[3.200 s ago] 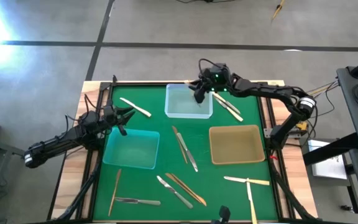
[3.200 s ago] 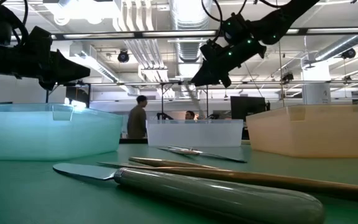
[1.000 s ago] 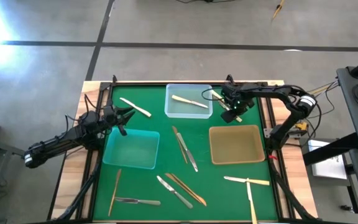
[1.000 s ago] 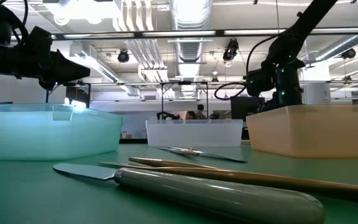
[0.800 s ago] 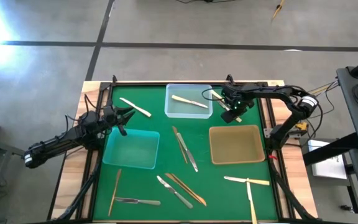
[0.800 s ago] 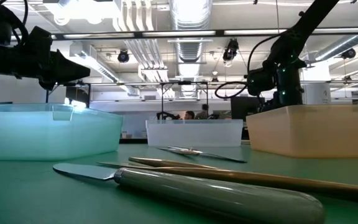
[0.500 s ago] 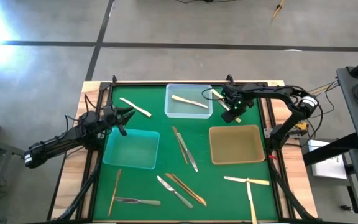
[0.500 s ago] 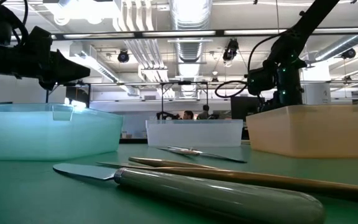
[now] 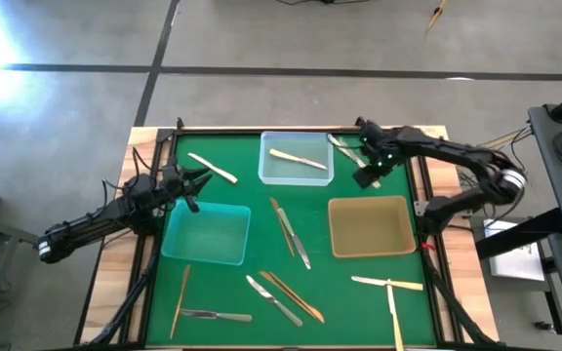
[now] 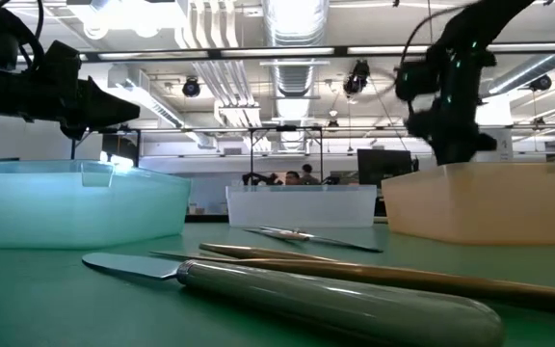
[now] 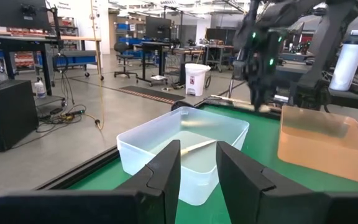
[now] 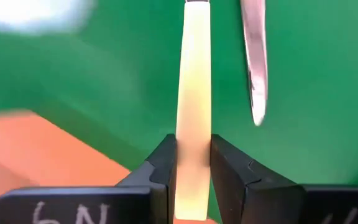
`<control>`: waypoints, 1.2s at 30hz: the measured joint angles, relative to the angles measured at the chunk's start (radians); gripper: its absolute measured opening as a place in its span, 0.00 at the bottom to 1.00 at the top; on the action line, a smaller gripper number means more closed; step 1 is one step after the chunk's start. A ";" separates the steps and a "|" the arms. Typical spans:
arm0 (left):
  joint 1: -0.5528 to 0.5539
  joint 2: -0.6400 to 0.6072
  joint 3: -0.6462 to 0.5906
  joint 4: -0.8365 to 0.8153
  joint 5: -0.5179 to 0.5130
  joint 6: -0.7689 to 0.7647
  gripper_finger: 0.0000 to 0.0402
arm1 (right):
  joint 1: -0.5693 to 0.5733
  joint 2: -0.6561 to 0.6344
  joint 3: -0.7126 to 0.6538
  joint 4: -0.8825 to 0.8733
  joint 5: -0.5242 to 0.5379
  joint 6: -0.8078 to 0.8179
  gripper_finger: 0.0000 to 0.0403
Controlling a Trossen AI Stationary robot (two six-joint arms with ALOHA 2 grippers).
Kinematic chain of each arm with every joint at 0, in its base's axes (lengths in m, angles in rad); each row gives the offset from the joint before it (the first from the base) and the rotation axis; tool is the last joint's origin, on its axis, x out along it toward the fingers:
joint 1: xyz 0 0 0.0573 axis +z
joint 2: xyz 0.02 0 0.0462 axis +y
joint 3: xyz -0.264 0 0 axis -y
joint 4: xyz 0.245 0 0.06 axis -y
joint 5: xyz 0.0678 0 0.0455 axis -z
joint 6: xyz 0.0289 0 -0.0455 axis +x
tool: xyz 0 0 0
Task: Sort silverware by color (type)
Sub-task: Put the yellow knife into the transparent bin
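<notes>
My right gripper (image 9: 367,174) is near the table's far right, between the clear tray (image 9: 264,166) and the orange tray (image 9: 403,226). It is shut on a cream-white utensil (image 12: 193,93). A silver utensil (image 12: 254,62) lies on the green mat beside it and also shows in the high view (image 9: 343,147). My left gripper (image 9: 193,181) is open and empty above the far left corner of the teal tray (image 9: 208,255). One cream utensil (image 9: 297,158) lies in the clear tray. My right gripper pinches the cream-white utensil's handle (image 12: 193,158) between its two fingers, one on each long side. The fingers come from above, pointing down. The handle runs straight out past the fingertips over the green mat. Whether its far end rests on the mat, I cannot tell.
Loose utensils lie on the mat: a cream one (image 9: 213,168) at the far left, a gold and a silver one (image 9: 289,230) in the middle, a silver (image 9: 271,298) and a gold one (image 9: 296,297) nearer, a gold (image 9: 181,297) and a silver one (image 9: 213,315) near left, and two cream ones (image 9: 390,285) near right.
My right gripper has gone down and a little toward the table's right edge, and its arm has swung out to the right. It shows blurred in the low view.
</notes>
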 joint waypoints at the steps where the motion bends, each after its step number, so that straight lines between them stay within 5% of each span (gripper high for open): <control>1: 0.000 0.000 0.000 0.000 0.000 0.000 0.22 | 0.000 -0.028 0.009 0.017 0.000 0.006 0.15; 8: 0.000 0.000 0.000 0.000 0.000 0.000 0.22 | 0.021 -0.131 0.015 0.413 -0.006 0.065 0.15; 15: 0.000 0.000 0.000 0.000 0.000 0.000 0.22 | 0.073 -0.020 0.015 0.871 -0.082 0.081 0.15; 28: 0.000 0.000 0.000 0.000 0.000 0.000 0.22 | 0.085 0.270 0.029 0.951 -0.129 0.115 0.15; 34: 0.000 0.000 0.000 0.000 0.000 0.000 0.22 | 0.104 0.323 0.092 0.915 -0.336 -0.111 0.15; 36: 0.000 0.000 0.000 0.000 0.000 0.000 0.22 | 0.115 0.339 0.134 0.836 -0.330 -0.207 0.15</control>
